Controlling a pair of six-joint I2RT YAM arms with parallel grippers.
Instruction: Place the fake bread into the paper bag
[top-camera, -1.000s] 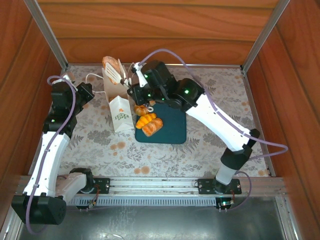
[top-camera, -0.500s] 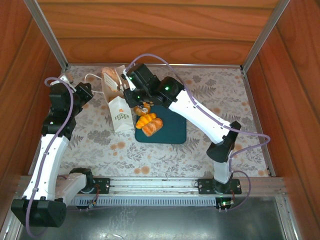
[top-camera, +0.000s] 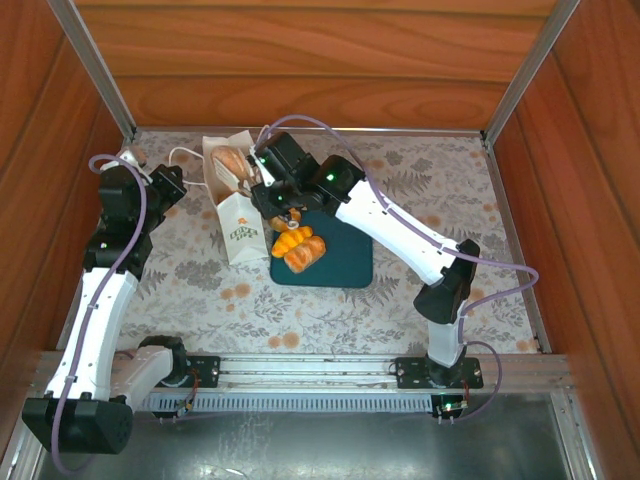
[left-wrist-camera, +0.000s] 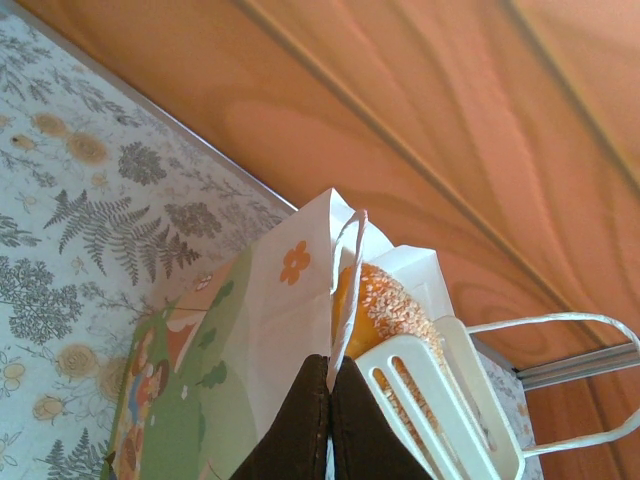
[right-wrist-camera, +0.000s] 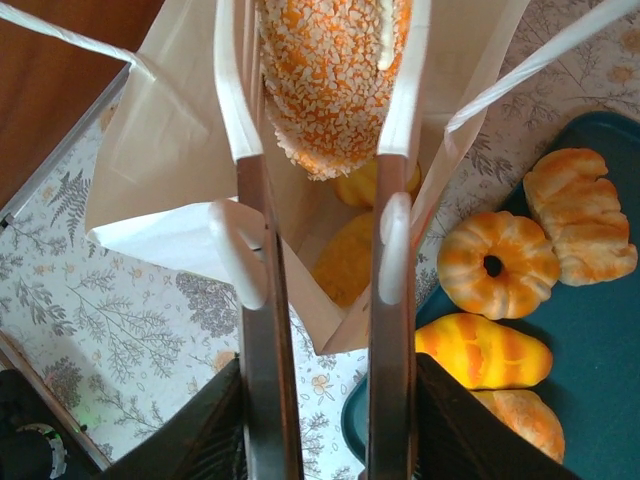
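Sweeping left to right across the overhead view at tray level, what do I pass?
left claw → paper bag → fake bread rolls on the tray → bare teal tray → right arm's elbow

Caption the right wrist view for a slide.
Right gripper straddling a seeded roll over the open paper bag; more pastries on the teal tray.

The left arm (top-camera: 100, 290) stands along the frame's left side, its left gripper (left-wrist-camera: 328, 405) pinched closed. The right arm (top-camera: 400, 225) bends toward upper centre, its right gripper (right-wrist-camera: 315, 60) slightly parted.
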